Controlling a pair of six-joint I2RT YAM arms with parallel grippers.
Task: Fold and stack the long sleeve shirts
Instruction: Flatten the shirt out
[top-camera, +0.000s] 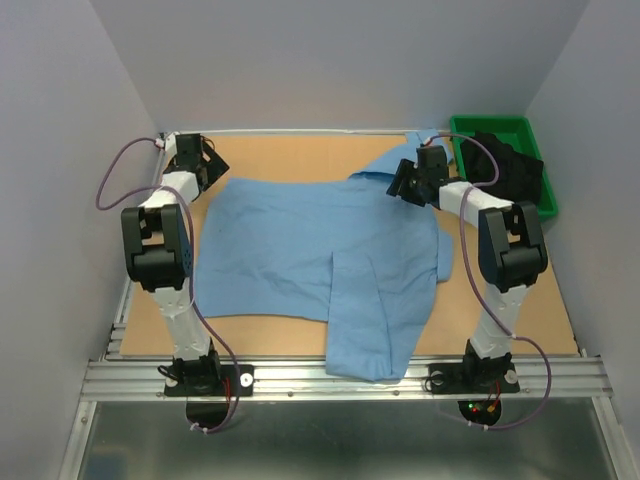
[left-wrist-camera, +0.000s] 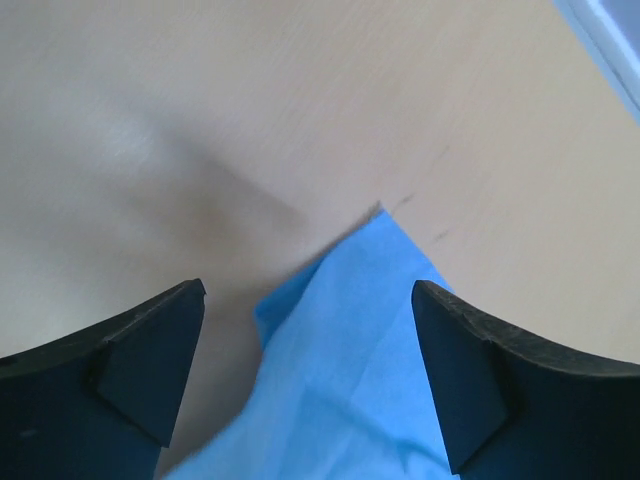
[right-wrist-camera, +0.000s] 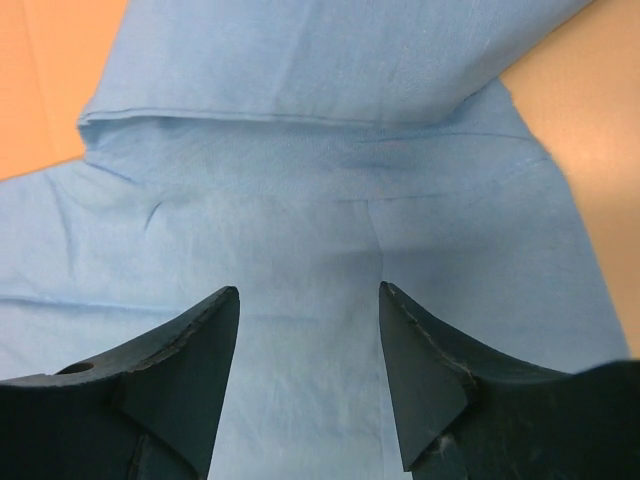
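Top view: I see the shirt (top-camera: 320, 250) spread across the tabletop (top-camera: 540, 320), one part reaching past the near edge.
Left wrist: the left tool (left-wrist-camera: 308, 300) is wide, over a shirt corner.
Right wrist: the right tool (right-wrist-camera: 308, 295) is part open, over the shirt fabric.

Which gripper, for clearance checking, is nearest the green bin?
The right gripper, above the shirt by the green bin; the left gripper is at the opposite corner.

A light blue thin-fabric long sleeve shirt (top-camera: 300, 245) lies spread across a tan wooden surface (top-camera: 540, 310), one flap past the near edge. Left fingers (left-wrist-camera: 130, 380) flank its far left corner. Right fingers (right-wrist-camera: 175, 390) hang over its far right. A green plastic bin (top-camera: 490, 121) sits in the far right corner.
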